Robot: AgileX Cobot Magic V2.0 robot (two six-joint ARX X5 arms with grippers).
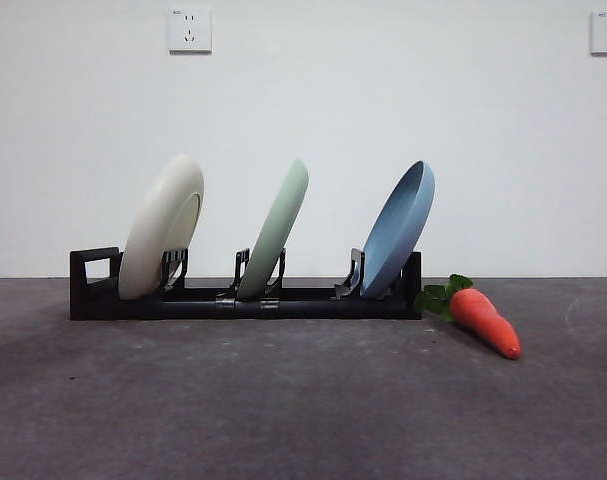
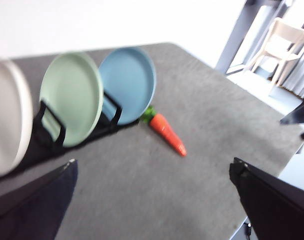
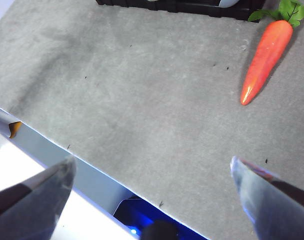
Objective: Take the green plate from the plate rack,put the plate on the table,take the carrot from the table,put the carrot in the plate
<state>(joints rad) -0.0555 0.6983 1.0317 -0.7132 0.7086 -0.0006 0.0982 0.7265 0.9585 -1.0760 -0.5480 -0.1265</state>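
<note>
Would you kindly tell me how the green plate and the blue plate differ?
The green plate is pale sage and sits in the plate rack's middle slot; the blue plate is sky blue and sits in the end slot nearest the carrot. Both lean the same way and look similarly wide.

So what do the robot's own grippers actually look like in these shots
Only the jaws show. The left gripper has two broad, flat black jaws tapering to blunt tips. The right gripper has two similar wedge-shaped jaws, dark with a glossy grey-blue sheen. No cables or markings are visible, and neither arm appears in the front view.
</note>
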